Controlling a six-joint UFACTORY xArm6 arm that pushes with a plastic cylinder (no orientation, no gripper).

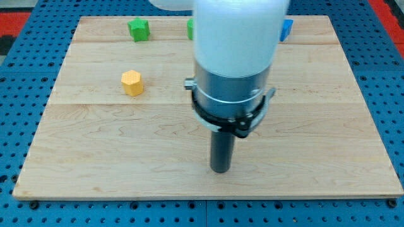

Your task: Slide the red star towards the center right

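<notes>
No red star shows in the camera view; the arm's white and grey body [235,57] hides the board's upper middle. My tip [220,170] rests on the wooden board [95,151] below the centre, with no block near it. A yellow hexagon block [132,82] sits well to the tip's upper left. A green star-like block [138,29] lies at the view's top left. A second green block [190,28] and a blue block [286,29] each peek out from behind the arm at the top.
The board lies on a blue perforated table [19,75]. A red strip [388,12] shows at the view's top right corner.
</notes>
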